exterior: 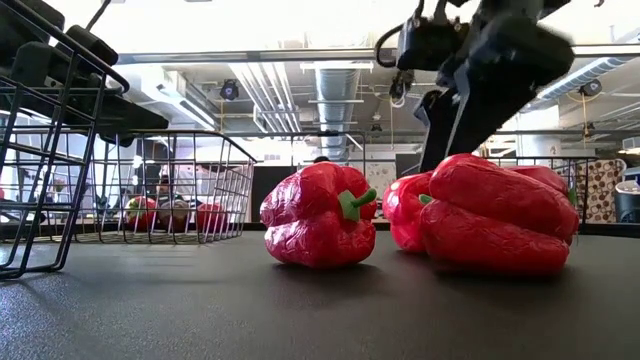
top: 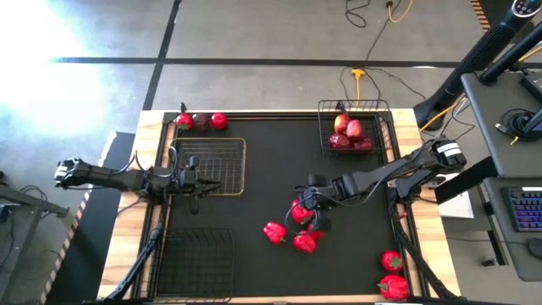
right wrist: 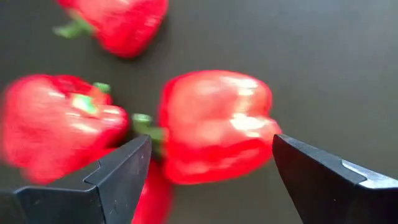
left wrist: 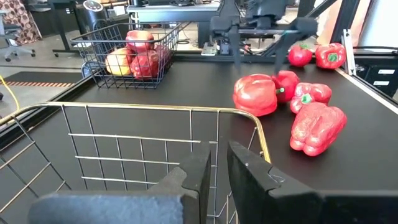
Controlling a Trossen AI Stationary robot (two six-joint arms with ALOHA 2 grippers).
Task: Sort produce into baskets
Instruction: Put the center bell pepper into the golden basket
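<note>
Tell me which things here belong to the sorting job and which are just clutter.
Job:
- bell peppers
- apples in the far basket
- empty gold-rimmed basket
- near basket
- right claw, open over the peppers

Clutter:
- yellow cable
- keyboard

The peppers [top: 292, 229] are bright glossy red with green stems, lying on a black mat [top: 271, 178]. The apples [top: 349, 131] are darker red with yellow patches, in a dark wire basket [top: 326, 114]; another basket [top: 216, 165] has a gold rim.
</note>
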